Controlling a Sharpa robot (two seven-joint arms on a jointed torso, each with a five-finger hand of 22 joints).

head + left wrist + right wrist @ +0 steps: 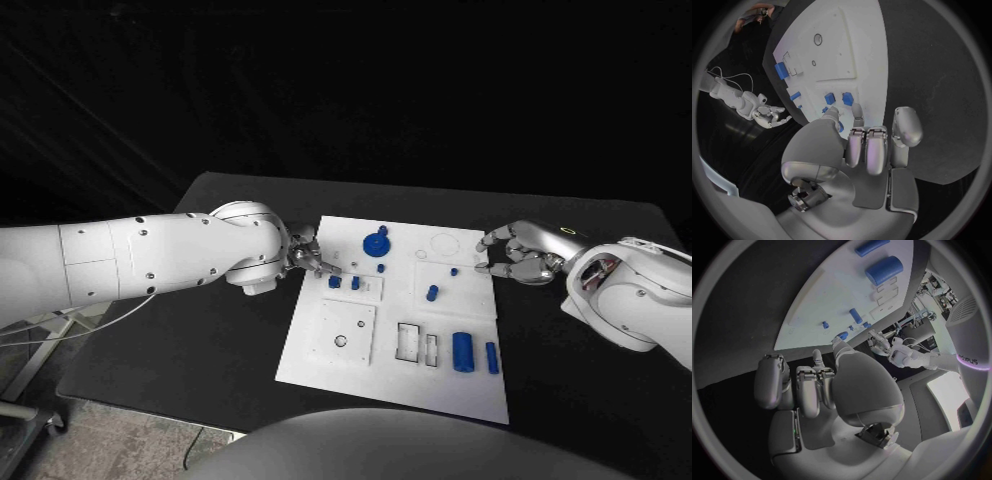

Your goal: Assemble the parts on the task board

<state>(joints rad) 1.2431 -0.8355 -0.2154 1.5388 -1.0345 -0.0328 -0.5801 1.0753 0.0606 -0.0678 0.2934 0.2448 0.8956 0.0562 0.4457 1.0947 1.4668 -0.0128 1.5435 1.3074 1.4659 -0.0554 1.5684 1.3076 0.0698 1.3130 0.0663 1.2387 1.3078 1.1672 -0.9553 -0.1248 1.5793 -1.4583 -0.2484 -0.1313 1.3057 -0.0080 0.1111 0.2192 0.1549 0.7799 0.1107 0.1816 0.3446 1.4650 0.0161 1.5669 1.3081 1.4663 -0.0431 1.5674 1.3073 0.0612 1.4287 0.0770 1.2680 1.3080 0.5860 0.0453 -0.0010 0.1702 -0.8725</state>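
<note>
The white task board [361, 370] lies in the middle of the black table. A blue gear-like disc [376, 243], two small blue blocks [345, 283], a blue peg [453, 271], an oblong piece [433, 293] and a thick blue cylinder [462, 350] sit on it. My left hand [306, 258] hovers at the board's left edge by the two blocks [837, 97], its fingers [868, 150] curled in with nothing seen in them. At the board's right edge, my right hand [512, 255] hovers with nothing between thumb and fingertip.
The board has rectangular slots [418, 343] and a square inset plate with a hole [343, 330]. A thin blue rod [492, 357] lies beside the thick cylinder. Bare black table [216, 350] surrounds the board.
</note>
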